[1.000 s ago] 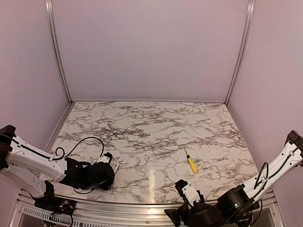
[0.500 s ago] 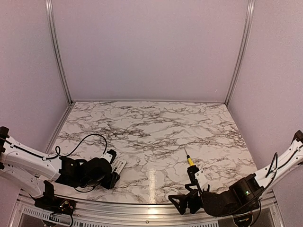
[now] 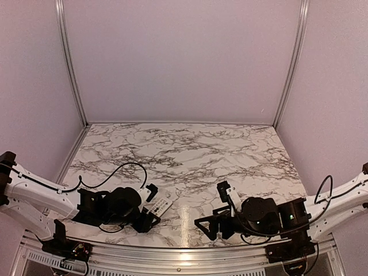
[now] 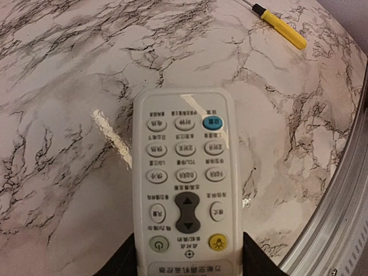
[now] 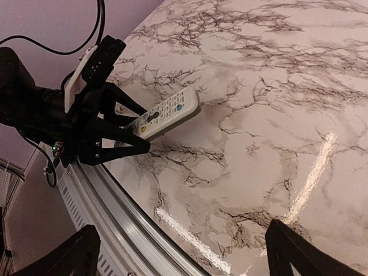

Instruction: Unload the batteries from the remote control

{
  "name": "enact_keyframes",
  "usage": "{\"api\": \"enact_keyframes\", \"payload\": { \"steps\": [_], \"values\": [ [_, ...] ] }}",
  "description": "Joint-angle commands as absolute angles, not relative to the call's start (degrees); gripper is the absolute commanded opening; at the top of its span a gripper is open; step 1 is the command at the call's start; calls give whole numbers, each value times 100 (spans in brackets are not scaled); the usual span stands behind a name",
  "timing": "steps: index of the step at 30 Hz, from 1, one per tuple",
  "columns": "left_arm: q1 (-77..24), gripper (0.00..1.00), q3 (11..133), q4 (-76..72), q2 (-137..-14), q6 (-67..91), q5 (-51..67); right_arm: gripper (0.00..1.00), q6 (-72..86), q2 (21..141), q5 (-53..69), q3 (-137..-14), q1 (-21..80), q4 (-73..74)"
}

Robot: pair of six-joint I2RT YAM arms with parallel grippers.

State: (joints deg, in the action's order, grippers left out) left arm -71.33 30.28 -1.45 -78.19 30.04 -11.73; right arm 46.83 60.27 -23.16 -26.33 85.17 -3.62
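The remote control lies button side up, with its near end between my left gripper's fingers. It also shows in the top view and in the right wrist view. My left gripper is shut on its sides, low over the table's front left; in the right wrist view it clamps the remote's end. My right gripper is open and empty over the front middle, facing the remote; its fingers stand wide apart. The batteries are hidden.
A yellow-handled screwdriver lies on the marble beyond the remote; in the top view my right arm hides it. An aluminium rail runs along the table's near edge, close under both grippers. Purple walls enclose the table.
My left gripper has carried the remote to the right, toward the front middle. My right arm has swung left and forward over the table, covering the screwdriver in the top view.
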Motion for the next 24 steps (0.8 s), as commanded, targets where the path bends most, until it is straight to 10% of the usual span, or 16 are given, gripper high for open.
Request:
{"api": "enact_keyframes", "payload": {
  "steps": [1,24],
  "values": [
    [-7207,24,3349,-666,-7999,2581,-574,99,4372,6383,-924,-3140,7898,-667],
    [-7513,22,3419,-649,-7531,2027,-18,98,5063,8119,255,-4465,6912,-179]
  ]
}}
